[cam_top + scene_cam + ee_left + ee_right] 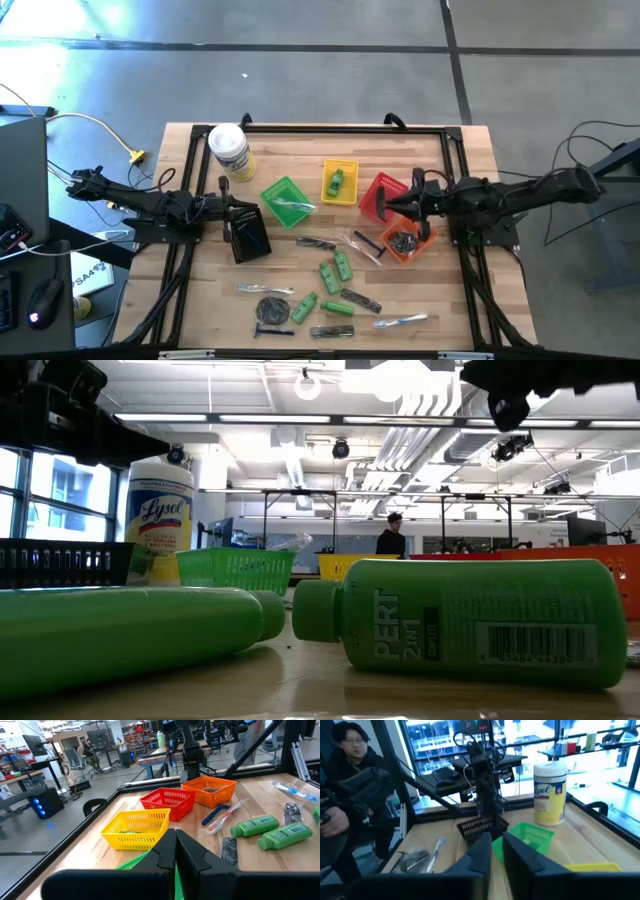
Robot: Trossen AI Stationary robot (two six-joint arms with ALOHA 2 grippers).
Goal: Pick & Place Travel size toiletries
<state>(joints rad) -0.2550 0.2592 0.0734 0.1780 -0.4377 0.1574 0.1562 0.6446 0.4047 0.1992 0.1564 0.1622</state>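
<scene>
Few items are sitting in baskets (339, 183); most toiletries (335, 271) are lying loose near surface's front edge. Left pincer (240, 212) closed empty; right pincer (388, 203) nearly closed, apparently empty, hovering over red basket (373, 189).

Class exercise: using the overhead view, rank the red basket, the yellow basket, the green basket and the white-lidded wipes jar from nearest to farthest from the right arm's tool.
Measured from the right tool:
1. Red basket: right beside the tool, touching or nearly so.
2. Yellow basket: further along toward the table's middle.
3. Green basket: past the middle, nearer the left arm.
4. Wipes jar: far back corner on the left arm's side.
</scene>
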